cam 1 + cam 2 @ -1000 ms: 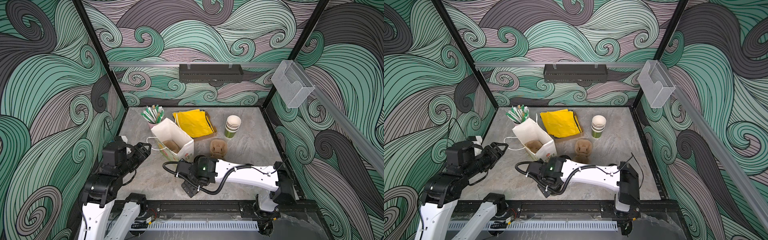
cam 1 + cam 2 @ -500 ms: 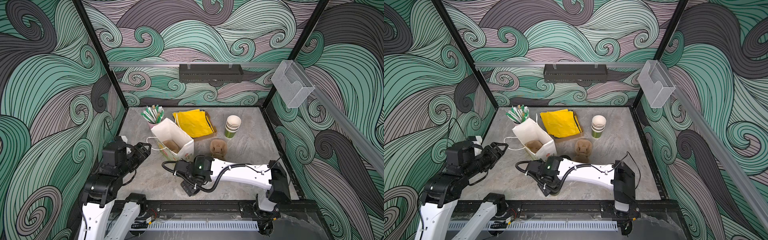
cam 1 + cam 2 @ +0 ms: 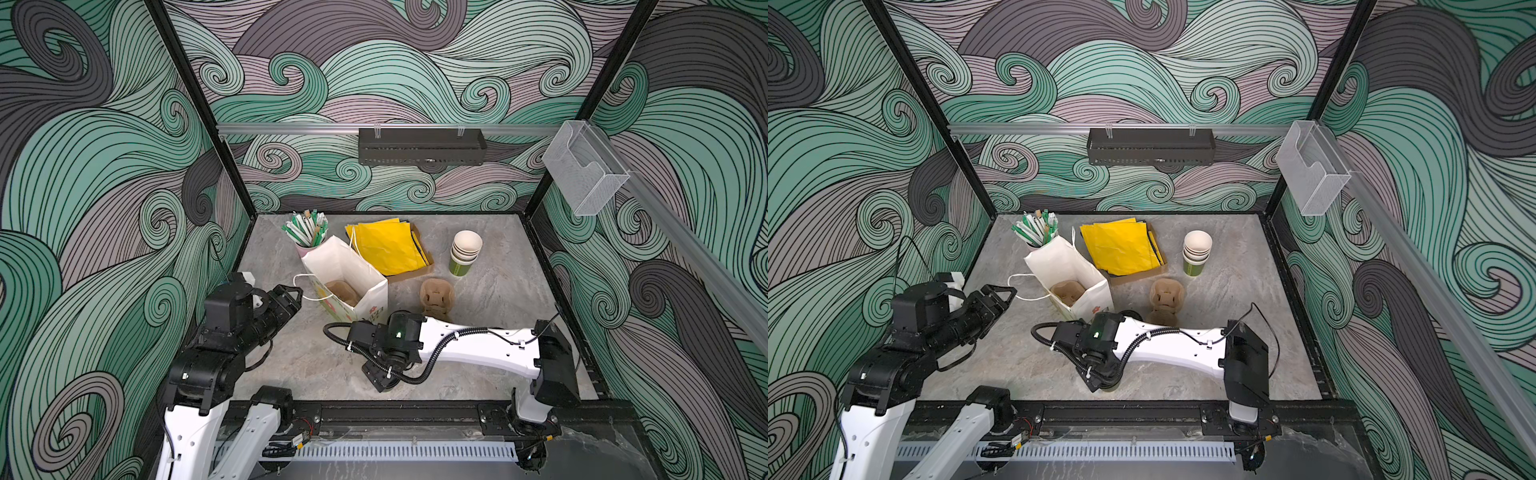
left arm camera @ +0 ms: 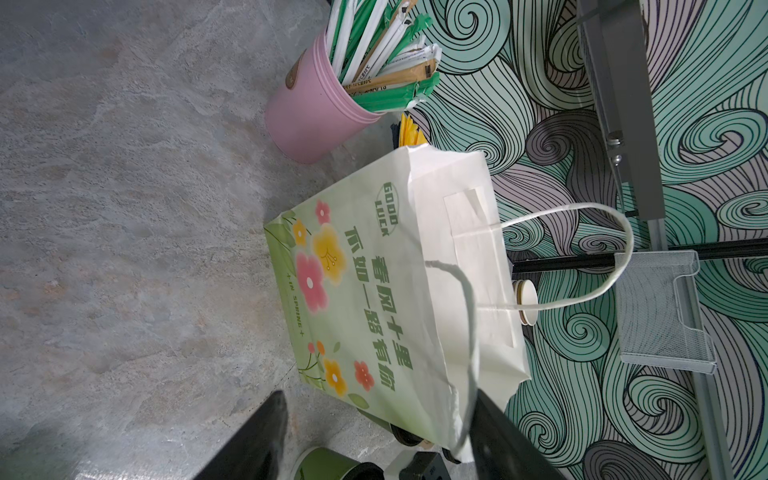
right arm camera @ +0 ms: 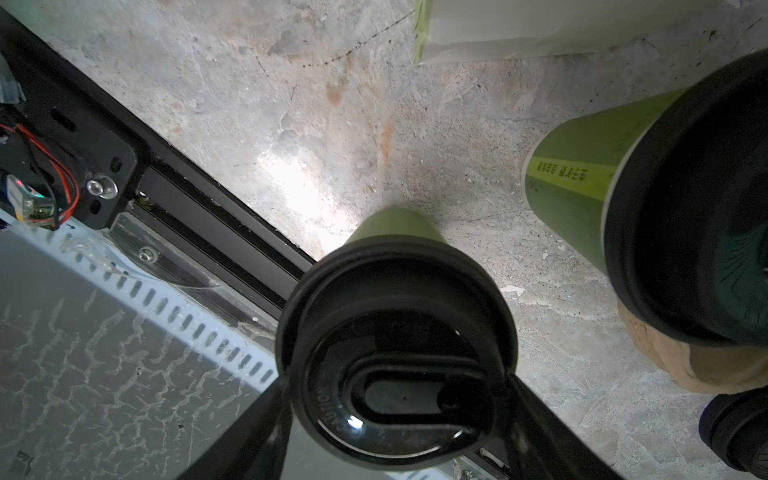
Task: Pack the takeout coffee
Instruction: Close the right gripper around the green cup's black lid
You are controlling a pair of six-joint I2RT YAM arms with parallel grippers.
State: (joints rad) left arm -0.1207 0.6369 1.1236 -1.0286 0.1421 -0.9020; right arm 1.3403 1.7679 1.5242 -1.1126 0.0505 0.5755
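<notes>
Surface: grey marbled stone-look surface (image 3: 503, 303).
Room: walls (image 3: 374, 75) in green, mauve and grey swirls; black metal tray (image 3: 422, 145) on rear wall.
Writing: white paper bag (image 4: 374, 291): "GOOD LUCK", "IN SPRING", Chinese characters; round black plastic sip lid (image 5: 332, 409): "CAUTION".
Task item: takeout coffee (image 5: 395, 226), small green paper cup under that lid, upright near front edge.
Right arm: right end effector (image 5: 397, 380) straddles it; grip cannot be told.
Left arm: left end effector (image 4: 378, 399) spread, empty.
</notes>
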